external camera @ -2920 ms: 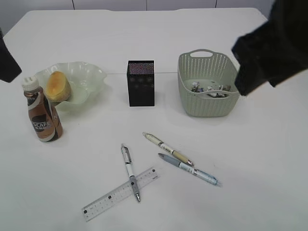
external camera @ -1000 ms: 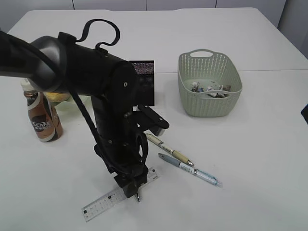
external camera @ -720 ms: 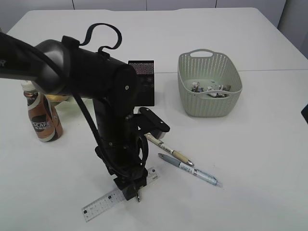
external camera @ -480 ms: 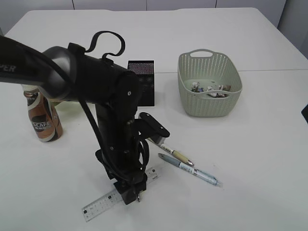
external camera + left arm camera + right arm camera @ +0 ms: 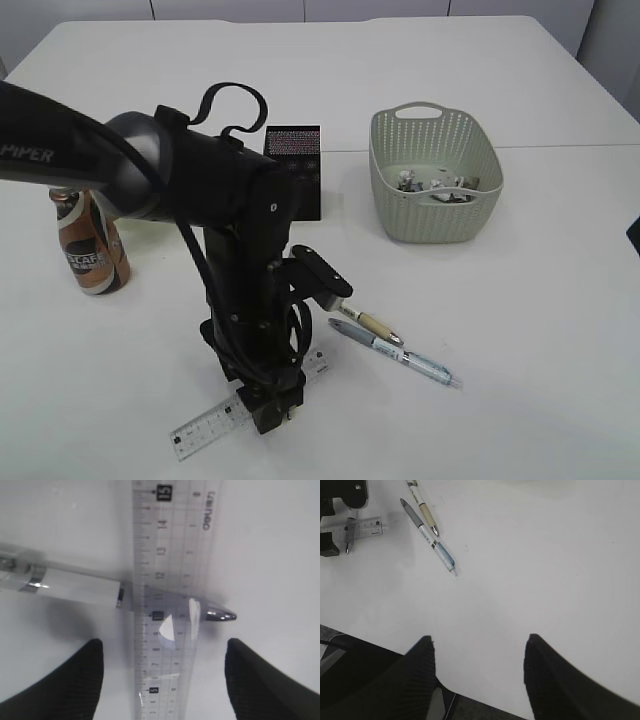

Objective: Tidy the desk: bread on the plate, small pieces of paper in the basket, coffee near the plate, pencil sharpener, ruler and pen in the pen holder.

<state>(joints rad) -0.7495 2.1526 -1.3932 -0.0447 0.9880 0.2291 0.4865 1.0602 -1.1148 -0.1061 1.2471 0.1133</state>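
Left wrist view: my left end effector (image 5: 162,680) has dropped lower, jaws apart, straddling ruler (image 5: 167,605) crossing pen (image 5: 75,585); grasp comes next.

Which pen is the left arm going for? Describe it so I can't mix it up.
On the white desk, find the clear ruler at the front edge, under the left gripper. The white-and-grey pen crosses the ruler; the other two pens lie apart, to the right.

Front camera slanting down over my table (image 5: 560,330), left wrist camera close above the ruler (image 5: 170,605), right wrist farther back, sharing it.
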